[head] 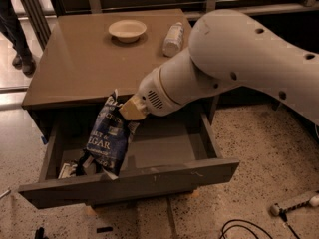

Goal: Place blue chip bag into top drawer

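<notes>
Navy-blue crinkled foil chip bag [110, 139] with white lettering: hanging upright over left half of the wide grey-brown top drawer [149, 181], lower end still above it, overlapping the drawer front's top edge in view. Tan two-finger gripper [124, 112] on the bulky white arm [239, 59], just above the middle of the drawer's far side, pinching the bag's top edge. Drawer pulled open toward the near side. Dark clutter [75, 167] in near-left drawer corner, touching or just beside the bag's bottom; can't tell which. On grey-brown cabinet top [79, 68], far side: shallow white bowl [127, 30], white plastic bottle [173, 39] lying on its side right of it, both well apart from the bag. Black cables [244, 229] and a white-tipped tool [296, 203] on speckled floor [259, 133], near right.
</notes>
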### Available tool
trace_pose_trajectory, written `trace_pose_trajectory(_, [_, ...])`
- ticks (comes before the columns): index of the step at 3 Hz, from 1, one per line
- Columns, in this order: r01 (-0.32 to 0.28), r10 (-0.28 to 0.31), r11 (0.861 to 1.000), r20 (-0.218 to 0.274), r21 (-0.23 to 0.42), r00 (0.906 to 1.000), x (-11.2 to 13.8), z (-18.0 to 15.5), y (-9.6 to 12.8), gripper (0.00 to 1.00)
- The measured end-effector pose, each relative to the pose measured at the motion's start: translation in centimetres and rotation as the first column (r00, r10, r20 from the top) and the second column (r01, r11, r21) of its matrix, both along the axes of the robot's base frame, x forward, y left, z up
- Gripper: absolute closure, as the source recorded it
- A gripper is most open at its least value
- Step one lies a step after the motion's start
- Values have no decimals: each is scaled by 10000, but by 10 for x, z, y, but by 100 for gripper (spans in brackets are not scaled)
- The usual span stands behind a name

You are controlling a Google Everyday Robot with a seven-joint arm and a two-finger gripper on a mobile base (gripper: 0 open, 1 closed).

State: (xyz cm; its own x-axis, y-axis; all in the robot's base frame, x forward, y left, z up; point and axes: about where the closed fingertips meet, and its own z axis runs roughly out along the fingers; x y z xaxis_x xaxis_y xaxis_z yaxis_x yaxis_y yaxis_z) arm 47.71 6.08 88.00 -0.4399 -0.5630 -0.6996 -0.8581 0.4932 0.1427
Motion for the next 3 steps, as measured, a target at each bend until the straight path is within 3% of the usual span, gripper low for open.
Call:
trace_pose_trajectory(1, [96, -96, 10000, -114, 25, 9999, 0, -49, -12, 100])
trace_pose_trajectory(2, [123, -123, 9999, -88, 23, 9999, 1, -51, -14, 100])
trace_pose_trajectory(3, [519, -518, 9987, -62, 30, 9986, 8, -62, -29, 100])
